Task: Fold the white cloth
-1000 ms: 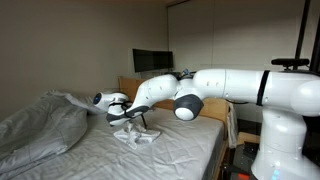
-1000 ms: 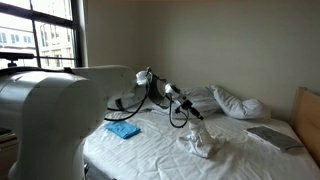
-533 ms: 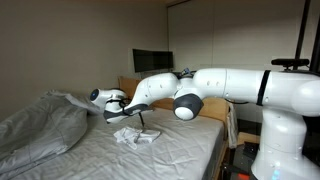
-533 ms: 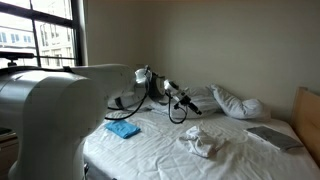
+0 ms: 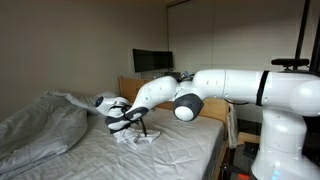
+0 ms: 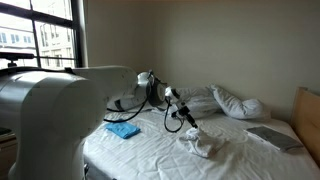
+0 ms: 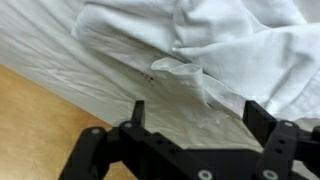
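Note:
The white cloth (image 5: 134, 139) lies crumpled in a small heap on the bed, seen in both exterior views (image 6: 201, 144). My gripper (image 5: 141, 126) hangs just over the heap's near edge (image 6: 189, 126), jaws spread wide with nothing between them. In the wrist view the gripper (image 7: 198, 113) is open, its two black fingers (image 7: 138, 110) standing apart over a wrinkled corner of the white cloth (image 7: 185, 70). The rest of the cloth bunches toward the top of that view.
A big rumpled grey-white duvet (image 5: 40, 125) fills one side of the bed. Pillows (image 6: 240, 103) lie by the headboard, a blue cloth (image 6: 123, 130) near the bed's edge, and a grey flat object (image 6: 272, 137) at the far side. A brown surface (image 7: 30, 125) shows past the sheet's edge.
The jaws opened fully and let the cloth drop into a flatter heap. The gripper then came down close to the heap.

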You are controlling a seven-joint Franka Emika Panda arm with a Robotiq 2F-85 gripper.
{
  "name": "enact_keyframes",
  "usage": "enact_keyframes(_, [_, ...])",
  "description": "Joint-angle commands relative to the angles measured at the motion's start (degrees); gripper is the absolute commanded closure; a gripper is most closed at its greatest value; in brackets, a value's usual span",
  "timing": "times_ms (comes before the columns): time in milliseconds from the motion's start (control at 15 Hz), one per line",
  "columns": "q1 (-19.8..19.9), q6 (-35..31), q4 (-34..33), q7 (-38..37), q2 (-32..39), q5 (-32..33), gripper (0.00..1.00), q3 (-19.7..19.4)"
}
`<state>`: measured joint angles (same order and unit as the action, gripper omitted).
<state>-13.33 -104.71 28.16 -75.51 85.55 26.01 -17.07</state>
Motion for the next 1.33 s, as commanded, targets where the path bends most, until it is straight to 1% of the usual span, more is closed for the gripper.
enact_keyframes(0, [1.55,2.69,0.24,2.29,0.02,-2.43,0.0,1.85])
enact_keyframes(267, [2.17,4.23,1.02,1.45,0.02,-1.65,0.0,0.9])
enact_keyframes(600, [3.66,6.35,2.3,1.17,0.05,-2.27,0.0,1.64])
enact_keyframes(867, [4.55,4.54,2.23,-0.07,0.05,-2.38,0.0,1.84])
enact_keyframes(1000, [5.08,1.83,0.77,0.21,0.02,-2.81,0.0,2.34])
enact_keyframes(1267, [5.3,-6.76,-4.1,-0.52,-0.17,-3.96,0.0,2.21])
